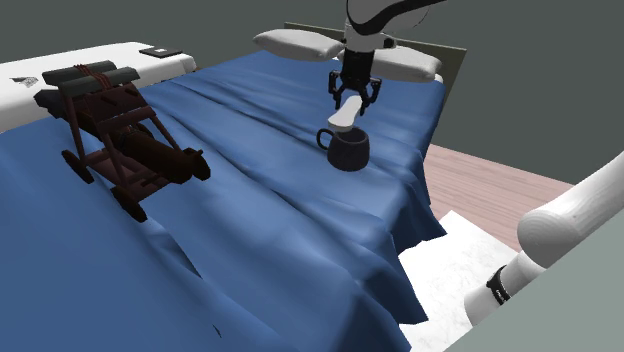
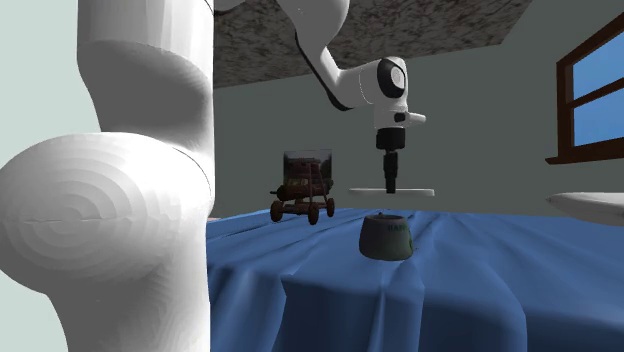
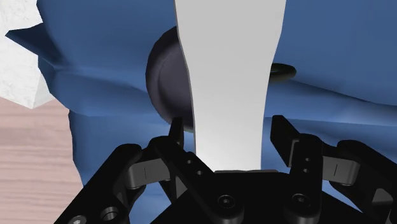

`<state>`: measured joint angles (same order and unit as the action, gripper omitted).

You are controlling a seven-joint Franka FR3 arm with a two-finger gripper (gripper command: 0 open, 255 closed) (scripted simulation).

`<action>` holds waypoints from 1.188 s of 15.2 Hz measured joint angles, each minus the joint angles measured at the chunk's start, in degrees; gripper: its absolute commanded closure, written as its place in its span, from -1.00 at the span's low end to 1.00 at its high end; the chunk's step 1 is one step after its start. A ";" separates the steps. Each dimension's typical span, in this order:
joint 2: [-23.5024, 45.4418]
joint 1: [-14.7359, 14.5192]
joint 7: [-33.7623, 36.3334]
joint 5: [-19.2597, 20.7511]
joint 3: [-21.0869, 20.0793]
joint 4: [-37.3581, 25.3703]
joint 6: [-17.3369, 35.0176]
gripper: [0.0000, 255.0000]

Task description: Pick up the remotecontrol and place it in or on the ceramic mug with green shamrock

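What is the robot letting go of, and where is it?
A white remote control, loose between the open black fingers, in the air above the dark mug.

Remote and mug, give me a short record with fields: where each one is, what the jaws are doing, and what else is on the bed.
remote: white, lifted, directly above the mug
mug: dark grey, upright on the blue bed
gap: remote clear of the mug's rim in the second exterior view
jaws: open around the remote
also on bed: brown wheeled cart, pillows
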<state>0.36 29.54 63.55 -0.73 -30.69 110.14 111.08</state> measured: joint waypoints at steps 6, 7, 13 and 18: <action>1.28 -0.12 0.43 0.71 -0.09 3.23 4.34 1.00; 1.53 -0.14 0.53 0.85 -0.10 3.77 5.09 1.00; 2.27 -0.24 0.85 1.29 -0.14 5.24 7.22 1.00; 2.30 -0.24 0.86 1.31 -0.14 5.25 7.27 -1.00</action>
<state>2.66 29.31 64.41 0.58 -30.83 115.39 118.35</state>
